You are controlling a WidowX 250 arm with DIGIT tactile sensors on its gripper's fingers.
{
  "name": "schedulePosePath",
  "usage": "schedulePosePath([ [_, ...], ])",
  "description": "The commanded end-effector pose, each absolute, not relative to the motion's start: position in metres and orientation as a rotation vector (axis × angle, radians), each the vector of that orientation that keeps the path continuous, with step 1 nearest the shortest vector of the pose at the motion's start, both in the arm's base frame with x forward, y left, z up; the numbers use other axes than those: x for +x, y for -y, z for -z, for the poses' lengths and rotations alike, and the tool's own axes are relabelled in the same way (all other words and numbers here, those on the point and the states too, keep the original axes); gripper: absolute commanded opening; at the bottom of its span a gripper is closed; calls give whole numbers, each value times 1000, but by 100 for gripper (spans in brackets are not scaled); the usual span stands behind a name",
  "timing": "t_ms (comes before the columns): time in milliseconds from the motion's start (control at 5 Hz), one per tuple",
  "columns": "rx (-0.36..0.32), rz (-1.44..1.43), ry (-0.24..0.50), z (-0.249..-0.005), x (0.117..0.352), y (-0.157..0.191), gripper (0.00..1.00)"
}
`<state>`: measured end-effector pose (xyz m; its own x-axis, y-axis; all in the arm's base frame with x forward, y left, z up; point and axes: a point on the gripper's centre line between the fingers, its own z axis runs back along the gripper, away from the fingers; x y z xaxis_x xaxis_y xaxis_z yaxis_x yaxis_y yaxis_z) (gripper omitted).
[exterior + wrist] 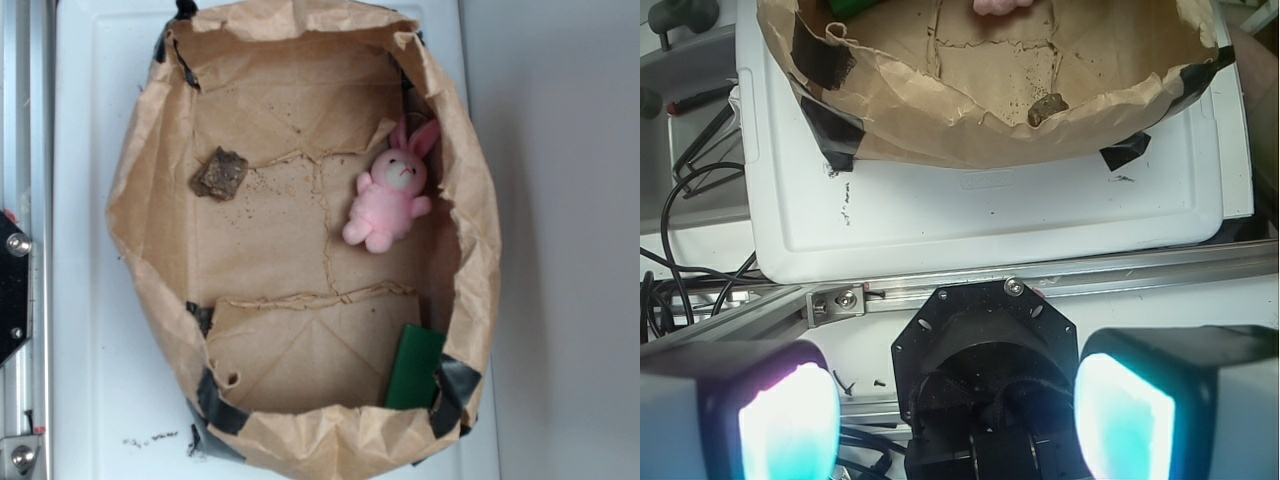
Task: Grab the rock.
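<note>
Translucent, glowing pads are what I see first in my wrist view: the two fingers (790, 420) of the gripper (955, 420) stand spread wide apart at the bottom of the frame, lit cyan and pink, with nothing between them but the black round mount (985, 370) of the arm base below. I hold nothing. Taking the brown paper bag (150, 200) as my landmark, the gripper sits well outside it, back beyond the aluminium rail (1120, 280) and the white tray (990, 215) the bag rests on. The bag is rolled down into a shallow open tub, its rim patched with black tape (455, 385) at the corners. The rock (220, 173), a small rough dark brown chunk, lies on the bag's floor near the wall that shows on the left of the exterior view, with a scatter of dark crumbs just beside it; in my wrist view the rock peeks just over the near rim of the bag. Across the bag's floor from the rock, well apart, a pink plush bunny (390, 195) lies on its back close to the opposite wall, ears pointing up toward the rim. A flat green card (415, 365) leans in the corner of the bag below the bunny, by a taped fold. Loose black cables (690, 200) trail outside the tray in my wrist view.
</note>
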<state>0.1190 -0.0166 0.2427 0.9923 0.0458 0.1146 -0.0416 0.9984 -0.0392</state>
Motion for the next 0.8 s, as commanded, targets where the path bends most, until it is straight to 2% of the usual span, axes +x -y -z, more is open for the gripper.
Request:
schedulePosePath([
  [0,-37,-44,116,-243,119,17,100],
  [200,-36,19,112,-238,156,18,100],
  [400,-15,-15,154,-229,181,13,100],
  [600,-3,1,184,-209,212,-5,100],
])
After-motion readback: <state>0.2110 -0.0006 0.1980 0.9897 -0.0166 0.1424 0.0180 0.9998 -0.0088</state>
